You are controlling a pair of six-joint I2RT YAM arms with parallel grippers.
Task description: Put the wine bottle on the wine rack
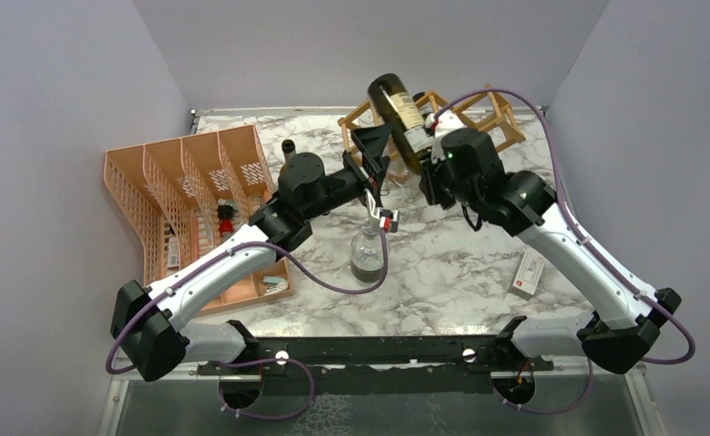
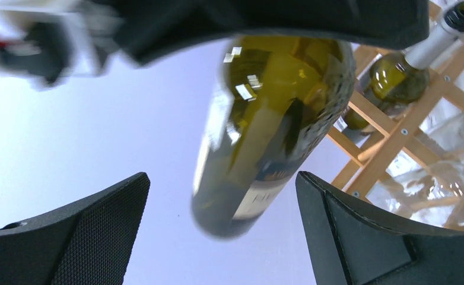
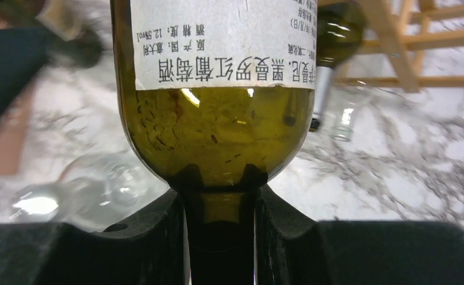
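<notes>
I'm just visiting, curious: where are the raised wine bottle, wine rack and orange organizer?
raised wine bottle [image 1: 407, 112], top view, its label.
wine rack [image 2: 396, 141], left wrist view, diagonal slat.
orange organizer [image 1: 129, 198], top view, left mesh wall.

Right wrist view: the wine bottle [image 3: 218, 119] ran off the top edge with its label cropped. Its neck was hidden between the pads of the right gripper [image 3: 221, 205]. Left of the wine bottle, a clear glass shape [image 3: 81, 190] was too blurred to name.

Left wrist view: the wine bottle's far end lay behind a dark blurred shape [image 2: 265, 21]. Behind the wine bottle, the wine rack [image 2: 390, 145] was cut off by the right edge.
</notes>
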